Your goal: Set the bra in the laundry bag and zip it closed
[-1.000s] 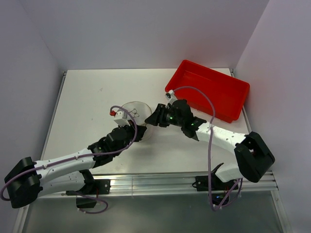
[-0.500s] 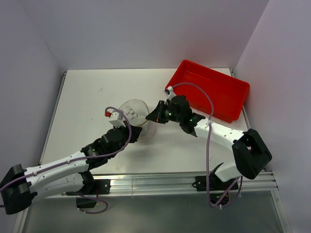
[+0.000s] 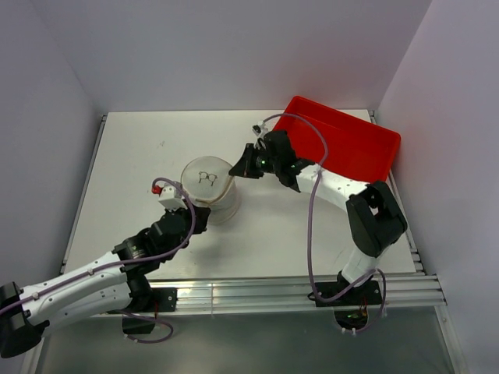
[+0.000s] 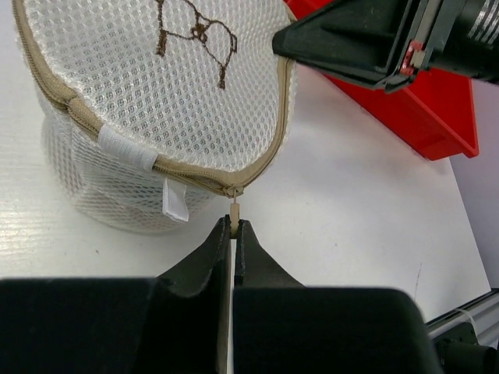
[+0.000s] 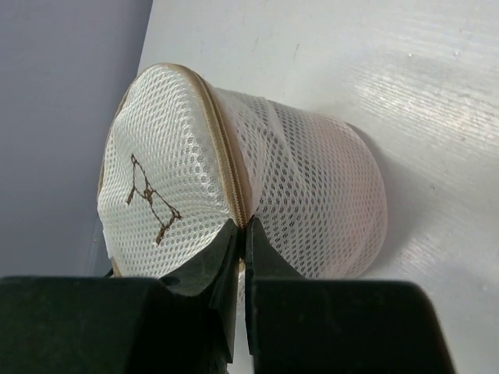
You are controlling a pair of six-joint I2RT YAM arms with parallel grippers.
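Observation:
The laundry bag (image 3: 208, 189), a round white mesh pouch with a beige zipper rim and a brown drawing on its lid, stands mid-table. It also shows in the left wrist view (image 4: 179, 86) and the right wrist view (image 5: 312, 179). My left gripper (image 3: 201, 219) is at the bag's near side, shut (image 4: 233, 227) on the small beige zipper pull (image 4: 233, 210). My right gripper (image 3: 238, 169) is at the bag's right side, shut (image 5: 243, 227) on the zipper rim (image 5: 226, 164). The bra is hidden from every view.
A red plastic tray (image 3: 351, 148) stands at the back right, close behind the right wrist; it also shows in the left wrist view (image 4: 425, 109). White walls enclose the table on three sides. A metal rail (image 3: 257, 292) runs along the near edge.
The bag has shifted slightly left with its lid still facing up. My left arm has drawn back toward the near left along the rim. My right gripper has moved farther away.

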